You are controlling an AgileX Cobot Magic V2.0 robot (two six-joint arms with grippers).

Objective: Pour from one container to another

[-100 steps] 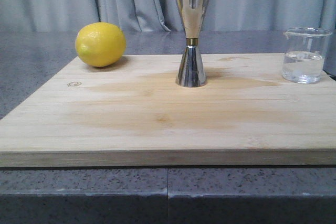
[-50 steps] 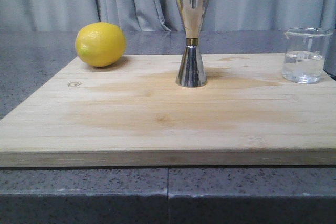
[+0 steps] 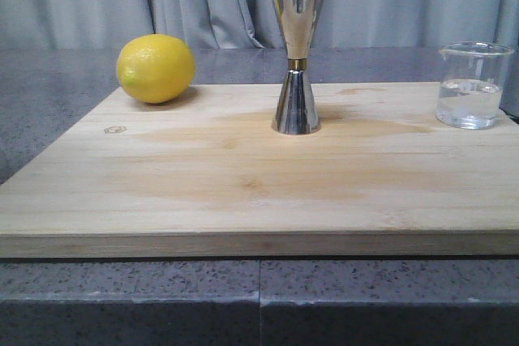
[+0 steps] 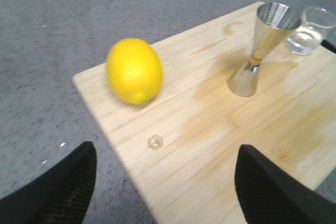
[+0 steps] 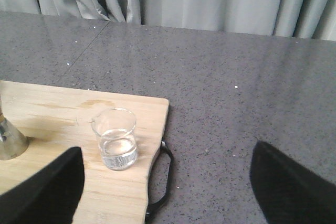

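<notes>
The beaker, partly filled with clear liquid, is placed upright at the board's right edge, ahead of the spread fingers of the right gripper, untouched. The left gripper's fingers are also held apart.

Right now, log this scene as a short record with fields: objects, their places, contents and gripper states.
beaker: upright at the right edge of the board, partly filled with clear liquid
jigger: upright at mid-board, standing apart from the beaker
lemon: back left corner of the board
board: wooden, lying on the grey table
left gripper: open, holding nothing
right gripper: open, holding nothing
pour: not begun
</notes>
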